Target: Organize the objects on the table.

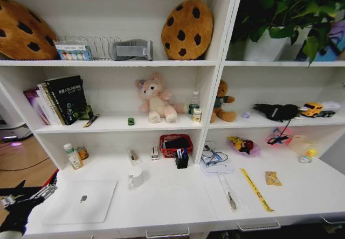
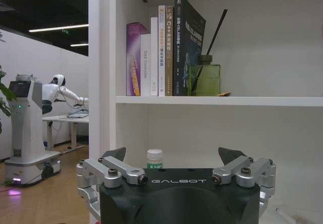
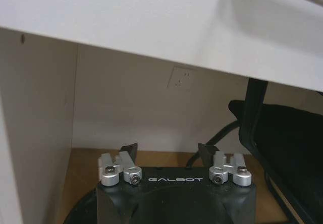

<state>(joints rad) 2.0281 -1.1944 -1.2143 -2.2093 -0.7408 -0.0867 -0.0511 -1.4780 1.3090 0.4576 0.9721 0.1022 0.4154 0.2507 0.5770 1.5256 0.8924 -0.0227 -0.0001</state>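
The left wrist view shows the left hand (image 2: 171,159) with fingers spread wide and empty, facing a small white-capped bottle (image 2: 154,159) on the desk below a shelf of upright books (image 2: 166,50). The head view places this hand (image 1: 33,196) at the desk's left front corner, just beside the silver laptop (image 1: 82,201).

The right wrist view shows the right hand (image 3: 168,152), fingers wide apart and empty, under a white panel above a wooden floor (image 3: 86,166), next to a black object (image 3: 287,138).

The white desk (image 1: 178,196) joins white shelving; a wood floor lies to the left. The laptop lies closed and flat, its long axis running across the desk. The white mug (image 1: 135,177) stands just right of it. The black pen cup (image 1: 182,160) stands upright farther back. The yellow ruler (image 1: 255,189) lies flat on the right half, its long axis running from back-left to front-right.
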